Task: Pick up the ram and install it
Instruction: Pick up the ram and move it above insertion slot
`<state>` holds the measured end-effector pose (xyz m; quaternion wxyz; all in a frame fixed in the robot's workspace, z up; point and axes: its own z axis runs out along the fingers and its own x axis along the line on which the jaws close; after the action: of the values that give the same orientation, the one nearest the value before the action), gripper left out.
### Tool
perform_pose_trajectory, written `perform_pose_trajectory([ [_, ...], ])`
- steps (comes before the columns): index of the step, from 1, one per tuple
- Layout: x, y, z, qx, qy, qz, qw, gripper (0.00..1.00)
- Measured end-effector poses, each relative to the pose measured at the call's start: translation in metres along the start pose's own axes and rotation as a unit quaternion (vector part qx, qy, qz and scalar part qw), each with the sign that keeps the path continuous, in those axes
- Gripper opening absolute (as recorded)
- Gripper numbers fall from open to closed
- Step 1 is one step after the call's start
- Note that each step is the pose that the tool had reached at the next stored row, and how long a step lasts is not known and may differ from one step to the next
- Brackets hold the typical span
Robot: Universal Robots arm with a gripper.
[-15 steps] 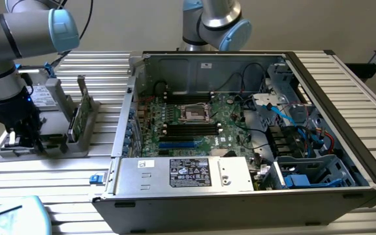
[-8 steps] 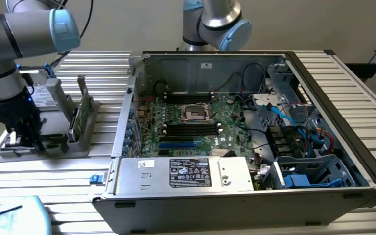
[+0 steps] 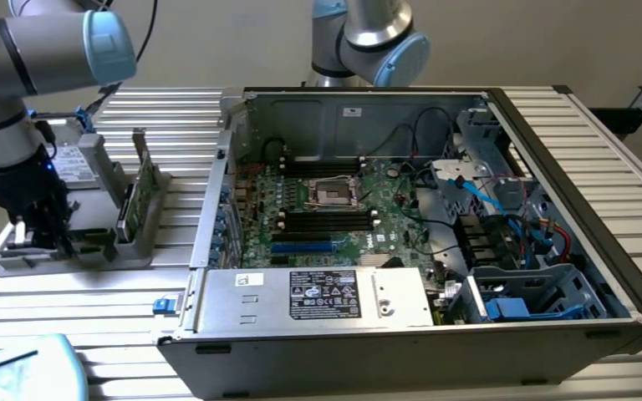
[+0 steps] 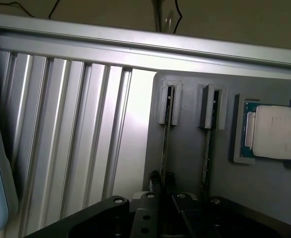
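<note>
Station inventory, as I read it from my console:

- Gripper (image 3: 44, 238) – down at the near end of the grey holder (image 3: 31, 261), at the exterior view's left of the open computer case (image 3: 410, 359). In the wrist view the gripper (image 4: 161, 177) sits directly over the ram's edge. I cannot tell whether the jaws are pinching it.
- The ram (image 4: 164, 144) – on edge in a slot of the holder (image 4: 185, 163), not yet in the case.
- Second stick (image 4: 207, 148) – on edge in the neighbouring slot, beside and parallel to the ram.
- Processor chip (image 4: 279, 133) – flat in its own recess of the holder, beyond the second stick.
- Motherboard (image 3: 333, 209) – lying in the case floor.
- Table (image 3: 87, 309) – ribbed metal, carrying holder and case.
- Another arm (image 3: 366, 38) – behind the case.
</note>
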<state>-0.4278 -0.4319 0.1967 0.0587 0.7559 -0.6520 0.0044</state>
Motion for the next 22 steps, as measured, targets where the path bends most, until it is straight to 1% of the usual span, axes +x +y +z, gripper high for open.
perform_pose_trajectory([
  [11, 0.001, 0.0002, -0.0091, -0.0004, 0.0, 0.0, 1.0, 0.14],
  [22, 0.002, -0.0004, -0.0162, -0.0017, -0.0002, 0.0, 1.0, 0.14],
])
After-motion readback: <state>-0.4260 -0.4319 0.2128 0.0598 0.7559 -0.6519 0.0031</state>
